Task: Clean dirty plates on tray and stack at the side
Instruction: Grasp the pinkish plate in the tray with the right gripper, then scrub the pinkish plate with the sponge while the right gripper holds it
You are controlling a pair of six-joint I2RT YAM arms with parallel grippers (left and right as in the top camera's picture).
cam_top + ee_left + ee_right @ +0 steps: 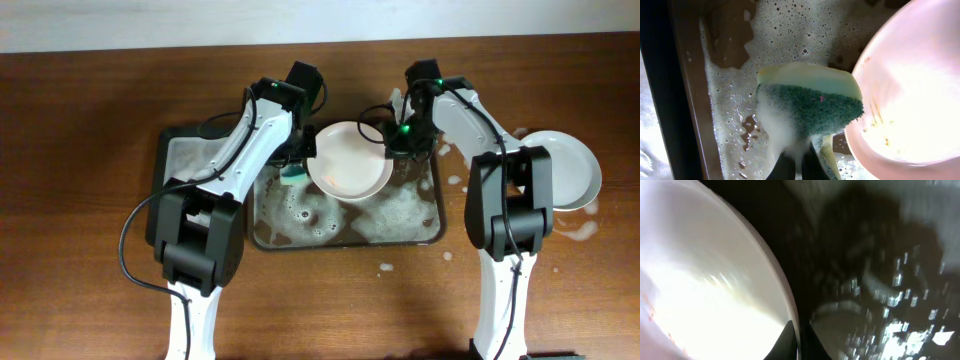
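A white plate (348, 160) is held above the soapy dark tray (432, 236). My right gripper (392, 140) is shut on the plate's right rim; in the right wrist view the fingers (799, 341) pinch the rim of the plate (700, 290). My left gripper (298, 165) is shut on a green and yellow sponge (810, 102), foamy, just left of the plate (910, 95), which shows small reddish specks. A second white plate (568, 168) lies on the table at the right, partly under my right arm. A third plate is not in view.
A narrower dark tray (168, 160) sits left of the soapy tray, partly under my left arm. Foam patches (578, 231) lie on the wood table near the right plate and in front of the tray.
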